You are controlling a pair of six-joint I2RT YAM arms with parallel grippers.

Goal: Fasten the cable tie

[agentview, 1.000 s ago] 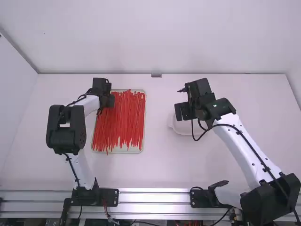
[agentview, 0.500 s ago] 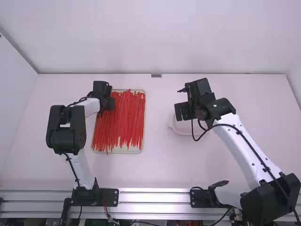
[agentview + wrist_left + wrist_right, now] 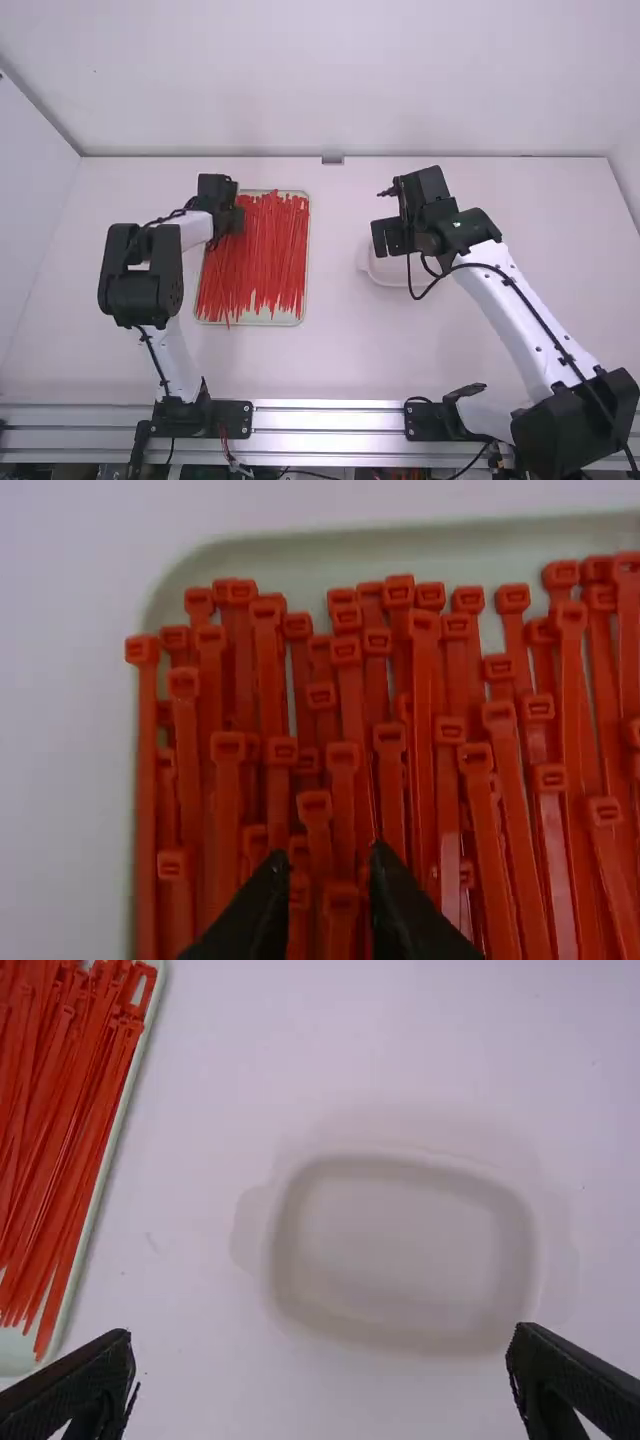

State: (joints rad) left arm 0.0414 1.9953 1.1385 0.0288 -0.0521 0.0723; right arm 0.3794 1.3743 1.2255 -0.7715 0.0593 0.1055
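White bench (image 3: pixel 340 340) runs back to plain pale walls.

At the left sits a pale tray (image 3: pixel 300 555) heaped with red ties (image 3: pixel 420 710), which lie roughly parallel with their square heads at the far end. The left gripper (image 3: pixel 325 865) hangs low over that head end, near the tray's far left corner. Its fingers stand a narrow gap apart and straddle a tie or two. They have not closed on anything, so it holds nothing.

The ties look light, thin and springy, stiff along their length but easy to bend into a loop. They are probably slick, and they overlap, so a neighbour could lift along with the chosen one. My guess is that the best hold is just behind a head, where the strap is thickest and the slot stays clear for the tail.

Right of the tray, across a strip of bare bench, a shallow white dish (image 3: pixel 400 1250) sits apart from everything else. The right gripper (image 3: pixel 315 1340) hovers above it with its fingers spread wide, though not as wide as the dish is long, and it is empty.

No tie has been looped or threaded yet.
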